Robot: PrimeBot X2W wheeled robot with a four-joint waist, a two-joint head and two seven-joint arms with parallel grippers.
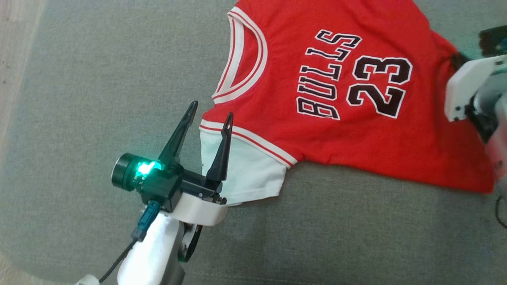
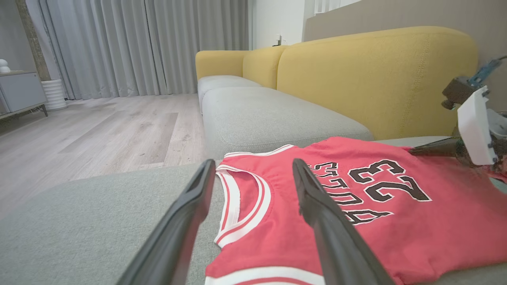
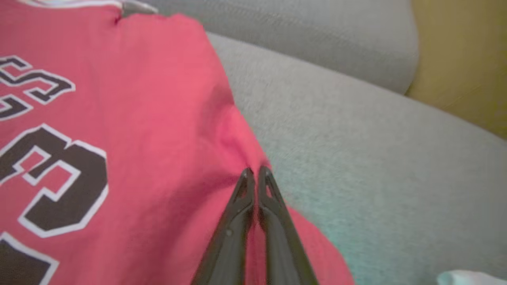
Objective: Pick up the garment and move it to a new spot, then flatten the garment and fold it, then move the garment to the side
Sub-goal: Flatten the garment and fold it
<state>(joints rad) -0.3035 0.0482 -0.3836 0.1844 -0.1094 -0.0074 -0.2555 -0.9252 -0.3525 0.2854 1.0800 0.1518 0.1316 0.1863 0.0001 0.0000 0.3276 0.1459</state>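
Status: the jersey [image 1: 336, 118] lies print-side up on the grey seat cushion [image 1: 99, 118] of a sofa, in front of its yellow backrest [image 2: 376, 79]. The neckline [image 1: 245, 59] points toward the robot's left and the hem toward its right. One white sleeve [image 1: 245, 174] lies spread out on the near side.

Left tool [image 1: 212, 109]: released, fingers wide apart. It hovers over the shoulder seam where red cloth meets the white sleeve, and holds nothing.

Right tool [image 3: 256, 171]: clenched on the jersey's side edge near the hem. The cloth puckers into the closed tips, so we judge this a true pinch rather than an empty closure.

Progress: we cannot tell from the pictures whether the jersey has already been carried to its new spot. The body is largely spread, but creases run toward the pinched edge and the hem line looks uneven, so we judge flattening incomplete. No fold has been made; the garment lies in a single layer. The final move to the side is outstanding.

Assessment: the task is in its early part, with one edge secured and the shoulder not yet gripped.
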